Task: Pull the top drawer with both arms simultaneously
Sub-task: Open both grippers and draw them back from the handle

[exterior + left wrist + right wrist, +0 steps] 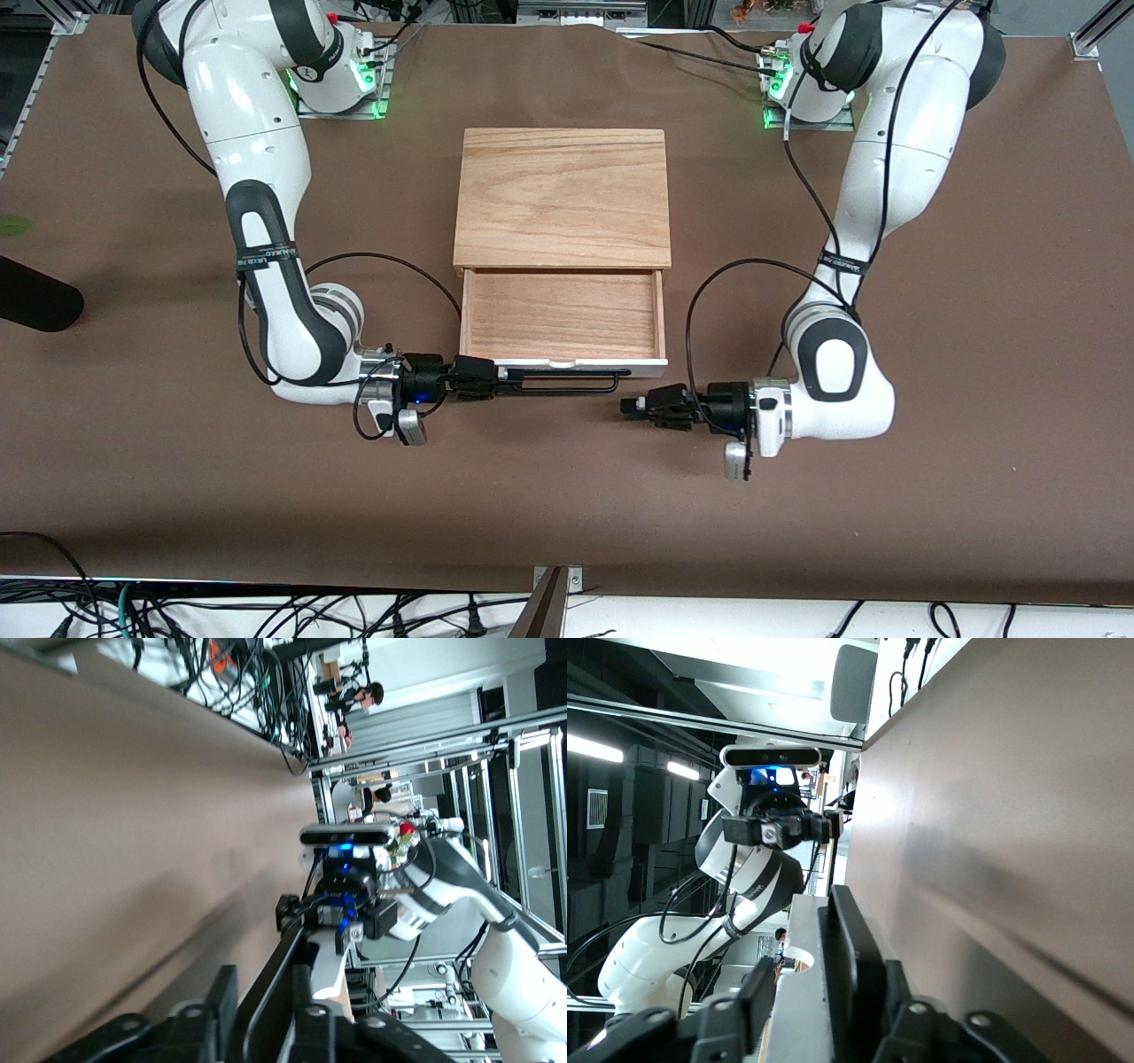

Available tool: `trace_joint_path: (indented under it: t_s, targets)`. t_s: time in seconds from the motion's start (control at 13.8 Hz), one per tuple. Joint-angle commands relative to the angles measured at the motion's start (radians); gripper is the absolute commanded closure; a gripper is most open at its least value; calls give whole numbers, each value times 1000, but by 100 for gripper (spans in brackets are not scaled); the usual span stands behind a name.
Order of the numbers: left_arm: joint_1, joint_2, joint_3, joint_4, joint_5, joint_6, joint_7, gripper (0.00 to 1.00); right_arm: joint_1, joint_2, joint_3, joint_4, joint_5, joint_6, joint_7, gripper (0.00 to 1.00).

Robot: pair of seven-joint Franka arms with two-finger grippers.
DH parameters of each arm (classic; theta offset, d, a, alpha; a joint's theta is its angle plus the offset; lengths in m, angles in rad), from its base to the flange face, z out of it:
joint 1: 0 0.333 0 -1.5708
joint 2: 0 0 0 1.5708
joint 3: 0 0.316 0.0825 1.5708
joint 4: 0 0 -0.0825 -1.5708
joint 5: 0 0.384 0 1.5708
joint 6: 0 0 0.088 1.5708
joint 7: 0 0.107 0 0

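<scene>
The top drawer [563,323] stands pulled out of the box, its reddish wood inside bare and its white front panel [576,361] facing the front camera. The black wire handle [567,387] runs along that panel. My right gripper [503,377] is open at the handle's end toward the right arm, its fingers on either side of the handle [855,939] and the panel edge [804,992]. My left gripper [631,408] is open, well above the table just off the handle's other end. In the left wrist view the handle [283,974] runs between the left gripper's fingers [223,992].
The box's oak-grain lid [563,195] lies farther from the front camera than the open drawer. A black object [35,301] juts in at the right arm's end of the brown table [567,496]. Each wrist view shows the other arm's gripper farther off.
</scene>
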Motion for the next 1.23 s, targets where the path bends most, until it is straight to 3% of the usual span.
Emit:
trace_joint_path:
  t_s: [0.0, 0.58, 0.87, 1.16]
  targets:
    - [-6, 27, 2, 37, -16, 5, -12, 0, -7, -10, -2, 15, -11, -23, 0, 0]
    - [2, 8, 3, 34, 17, 2, -26, 0, 4, -27, -79, 79, -299, -17, 24, 0]
    - [37, -61, 3, 40, 269, -38, -170, 0, 4, -110, -96, 104, -530, -25, 168, 0]
    - [71, -151, 3, 31, 567, -73, -210, 0, -4, -235, -117, 102, -895, -58, 329, 0]
